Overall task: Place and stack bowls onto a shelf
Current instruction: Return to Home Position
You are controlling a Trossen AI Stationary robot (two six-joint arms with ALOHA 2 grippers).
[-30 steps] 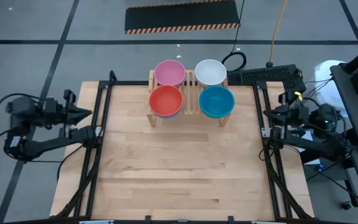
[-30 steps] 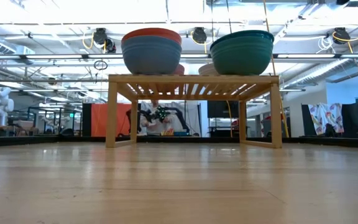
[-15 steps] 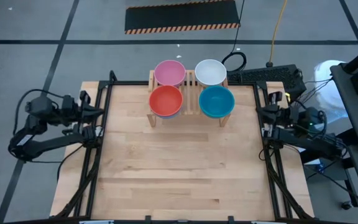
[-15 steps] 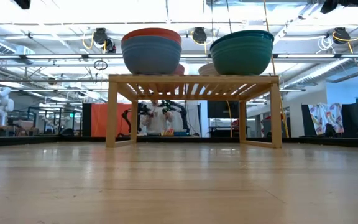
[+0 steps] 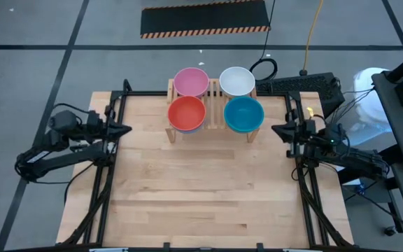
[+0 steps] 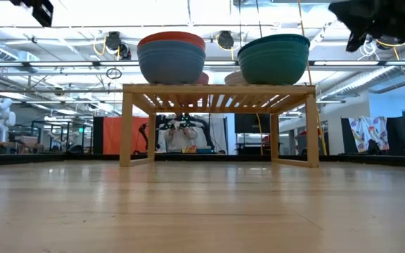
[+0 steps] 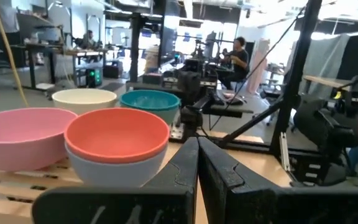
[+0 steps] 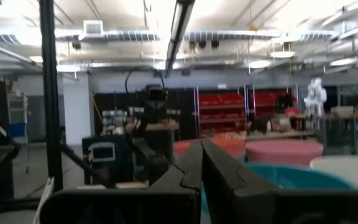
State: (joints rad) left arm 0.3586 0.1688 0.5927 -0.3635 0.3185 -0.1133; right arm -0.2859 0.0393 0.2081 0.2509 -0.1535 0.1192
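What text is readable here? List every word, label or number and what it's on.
None is readable.
The bowls and the shelf show no lettering.
The floor mat bears only black-and-orange hazard stripes.
A small screen in the right wrist view is too blurred to read.

Bright, even overhead light; ceiling strip lamp (image 8: 180,18) glares; right wrist view soft, blurred; worktop (image 5: 201,189) shadows faint.

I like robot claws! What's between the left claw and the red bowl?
In the high view, only bare wooden tabletop lies between the left gripper and the shelf holding the red bowl.
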